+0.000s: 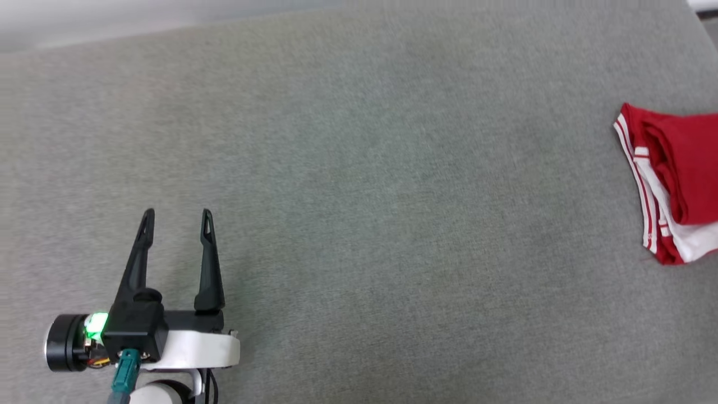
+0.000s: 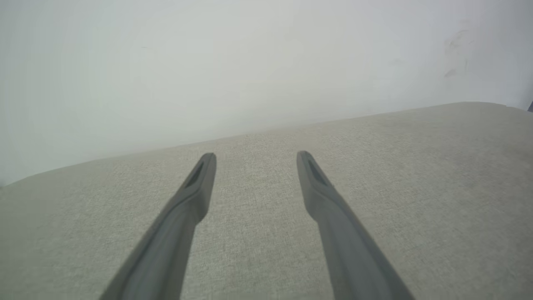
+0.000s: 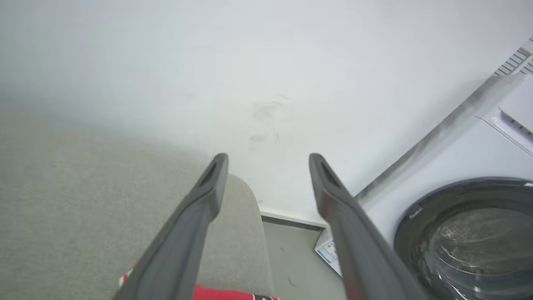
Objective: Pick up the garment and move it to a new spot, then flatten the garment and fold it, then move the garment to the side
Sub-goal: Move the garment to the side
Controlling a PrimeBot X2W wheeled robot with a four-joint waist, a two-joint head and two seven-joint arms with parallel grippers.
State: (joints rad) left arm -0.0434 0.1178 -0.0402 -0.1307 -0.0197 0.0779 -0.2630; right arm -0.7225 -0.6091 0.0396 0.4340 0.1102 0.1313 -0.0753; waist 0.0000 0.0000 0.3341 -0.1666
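A grey fabric surface (image 1: 359, 168) spans the head view, with a white wall (image 3: 266, 62) behind it. In the right wrist view a white washer (image 3: 458, 166) with a dark round door stands at 4 o'clock.

The garment (image 1: 681, 168) lies on the surface at 3 o'clock in the head view. It is folded into a compact red bundle with white, striped trim along its left edge, and part of it is cut off by the frame.

The left gripper (image 1: 176, 214) hovers at 7 o'clock, jaws wide apart and empty. The right gripper (image 3: 268, 160) is also spread with nothing between its fingers, and a strip of red sits at 6 o'clock beneath it.

The folding looks done and the move to the side seems finished. What is left, I judge, is lifting the right arm away without snagging cloth.

A sticker (image 3: 329, 251) low on the washer is too small to read, and no lettering on the garment is legible.
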